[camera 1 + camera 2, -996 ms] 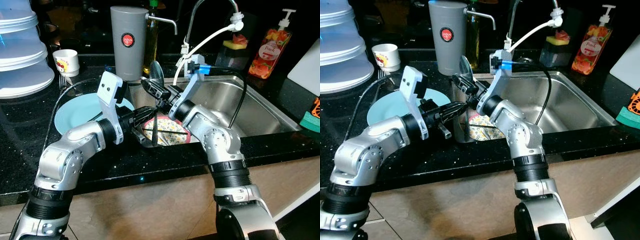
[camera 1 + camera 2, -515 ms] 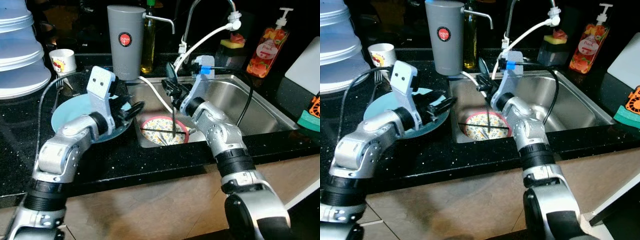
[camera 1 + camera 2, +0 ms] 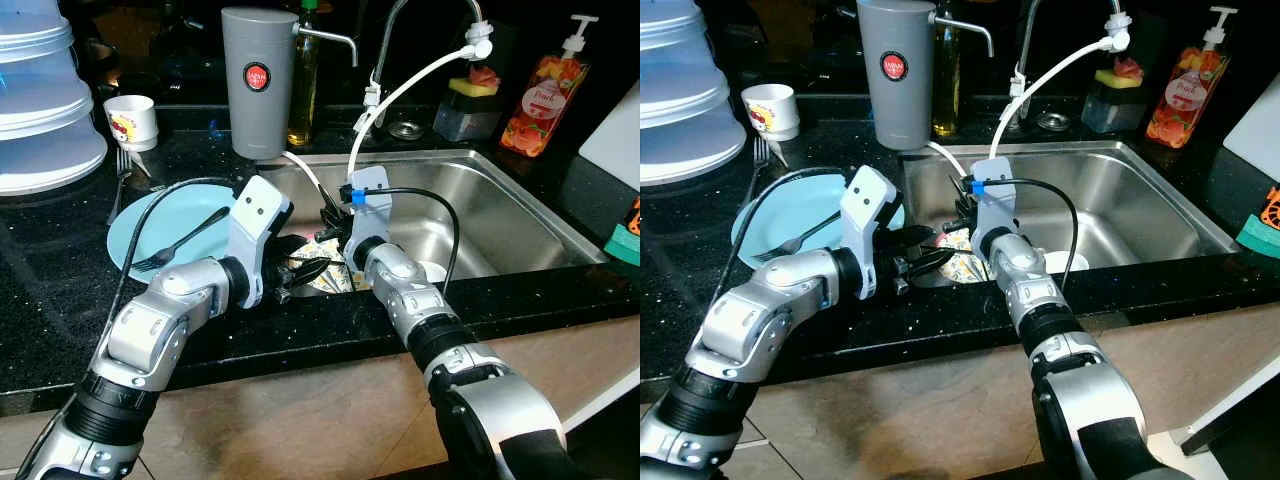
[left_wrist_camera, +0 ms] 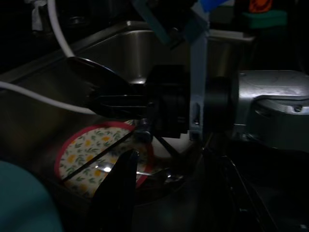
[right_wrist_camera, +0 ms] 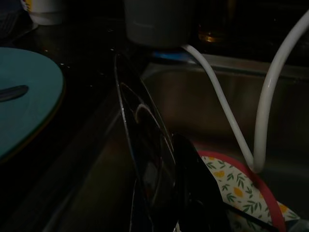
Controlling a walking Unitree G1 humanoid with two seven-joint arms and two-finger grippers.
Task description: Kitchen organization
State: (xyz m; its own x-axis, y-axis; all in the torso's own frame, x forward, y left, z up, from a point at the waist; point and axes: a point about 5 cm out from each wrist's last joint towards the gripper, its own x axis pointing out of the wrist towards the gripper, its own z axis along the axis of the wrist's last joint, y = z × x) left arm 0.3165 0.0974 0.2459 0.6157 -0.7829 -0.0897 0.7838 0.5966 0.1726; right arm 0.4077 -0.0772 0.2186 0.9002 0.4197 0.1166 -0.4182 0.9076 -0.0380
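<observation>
A patterned plate with a red rim (image 3: 326,280) lies in the left part of the steel sink (image 3: 500,215), with thin black chopsticks (image 4: 91,159) across it. My left gripper (image 3: 308,272) hovers open just above that plate's near edge. My right gripper (image 3: 327,213) hangs over the plate's far side, shut on a dark shiny spoon (image 4: 96,72) whose bowl stands up past its fingers (image 5: 193,183). On the counter to the left, a light blue plate (image 3: 140,225) carries a fork (image 3: 180,240).
A grey canister (image 3: 258,80), an oil bottle and the tap's white hose (image 3: 400,90) stand behind the sink. A white cup (image 3: 132,122) and stacked pale containers (image 3: 40,120) are at the far left. A soap bottle (image 3: 545,90) stands at the back right. A small white bowl (image 3: 432,270) sits in the sink.
A fork now lies on the blue plate. My left gripper has come a little lower. My right gripper has come lower with the spoon.
</observation>
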